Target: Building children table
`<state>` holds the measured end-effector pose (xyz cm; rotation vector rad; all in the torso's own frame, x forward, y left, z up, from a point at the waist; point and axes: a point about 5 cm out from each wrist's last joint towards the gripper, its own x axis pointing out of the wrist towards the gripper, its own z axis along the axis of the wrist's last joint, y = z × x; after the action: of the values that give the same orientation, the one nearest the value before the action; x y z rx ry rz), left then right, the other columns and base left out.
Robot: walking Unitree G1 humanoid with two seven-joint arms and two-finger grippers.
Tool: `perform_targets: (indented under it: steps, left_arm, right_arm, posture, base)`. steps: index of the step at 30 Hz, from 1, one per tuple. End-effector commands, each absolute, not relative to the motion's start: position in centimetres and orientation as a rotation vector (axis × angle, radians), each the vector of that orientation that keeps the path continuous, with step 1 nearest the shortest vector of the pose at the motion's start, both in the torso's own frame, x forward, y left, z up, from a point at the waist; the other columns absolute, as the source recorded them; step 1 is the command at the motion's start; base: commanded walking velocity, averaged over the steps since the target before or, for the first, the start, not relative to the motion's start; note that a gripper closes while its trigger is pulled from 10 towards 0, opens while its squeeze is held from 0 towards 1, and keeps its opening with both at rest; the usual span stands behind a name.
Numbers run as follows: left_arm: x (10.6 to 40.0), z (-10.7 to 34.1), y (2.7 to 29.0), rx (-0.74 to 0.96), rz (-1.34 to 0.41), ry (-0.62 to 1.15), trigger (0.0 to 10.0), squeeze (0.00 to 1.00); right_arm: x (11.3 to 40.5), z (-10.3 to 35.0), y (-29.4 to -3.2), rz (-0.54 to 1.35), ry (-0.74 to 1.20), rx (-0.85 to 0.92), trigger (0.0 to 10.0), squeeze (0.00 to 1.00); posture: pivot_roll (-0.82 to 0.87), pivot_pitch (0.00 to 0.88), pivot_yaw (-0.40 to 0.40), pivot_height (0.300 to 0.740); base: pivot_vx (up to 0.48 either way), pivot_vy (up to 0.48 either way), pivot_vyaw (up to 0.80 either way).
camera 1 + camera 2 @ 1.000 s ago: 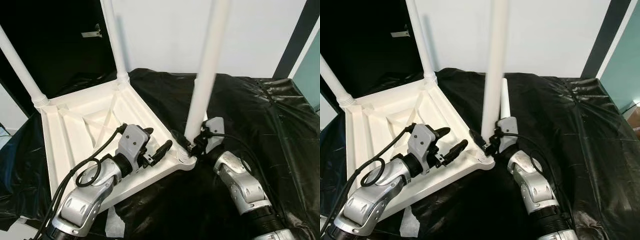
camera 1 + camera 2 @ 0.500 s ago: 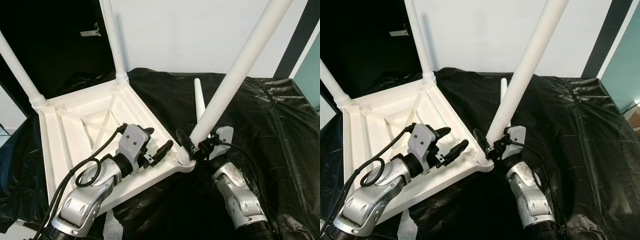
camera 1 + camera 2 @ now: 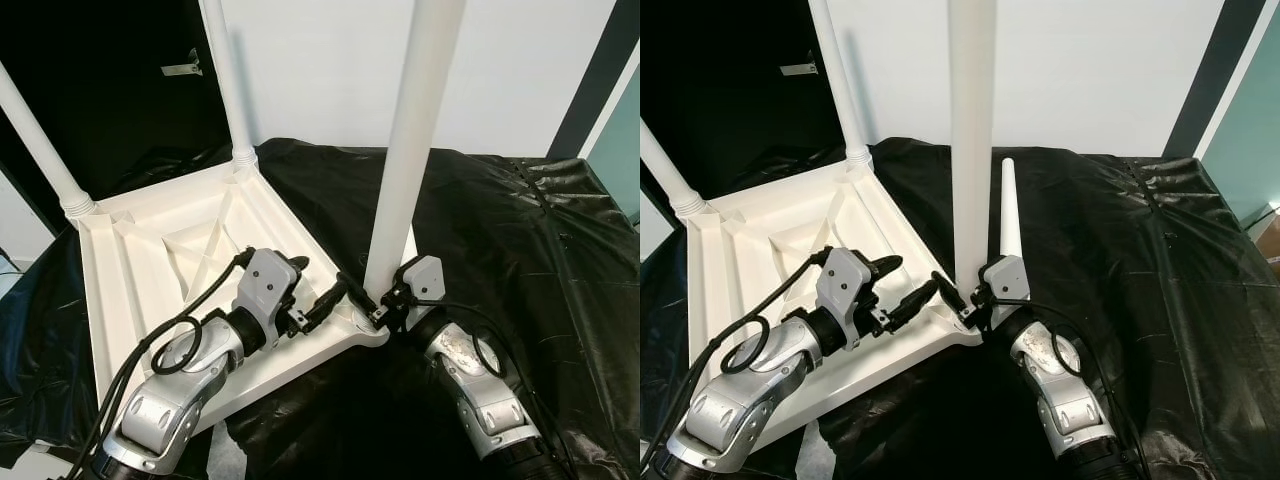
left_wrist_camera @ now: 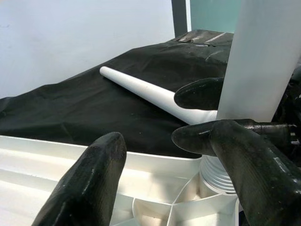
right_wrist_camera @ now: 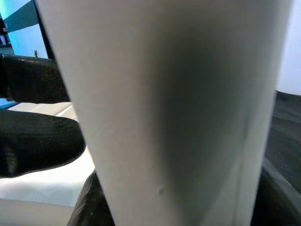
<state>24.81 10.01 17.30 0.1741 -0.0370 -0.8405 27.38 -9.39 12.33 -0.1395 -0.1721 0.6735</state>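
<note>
Your right gripper [image 3: 383, 305] clamps the third leg [image 3: 408, 160] upright in its socket (left gripper [image 3: 325, 297] open beside); next, twist it home.

No lettering, label, brand mark or number can be read anywhere in these views — not on the white tabletop [image 3: 150, 260], not on its legs [image 3: 410, 150], not on the black sheeting [image 3: 520, 240] spread beneath them, and not on the silver arms.
</note>
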Motion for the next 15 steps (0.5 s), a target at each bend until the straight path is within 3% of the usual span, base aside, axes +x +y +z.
perform_targets:
  steps: [1, 15]
  left_arm:
    - [24.44, 17.69, 9.77, 0.198, -0.929, -0.039, 10.0, 0.0]
    - [24.58, 17.87, 10.02, 0.2, -0.925, -0.04, 10.0, 0.0]
  right_arm:
    - [26.28, 8.27, -9.44, 0.721, 0.031, -0.174, 10.0, 0.0]
    - [25.67, 8.43, -9.13, 0.883, -0.034, -0.414, 10.0, 0.0]
  posture:
    - [0.01, 0.0, 0.033, 0.74]
    - [0.01, 0.0, 0.043, 0.74]
  base:
    - [0.0, 0.0, 0.0]
    - [0.0, 0.0, 0.0]
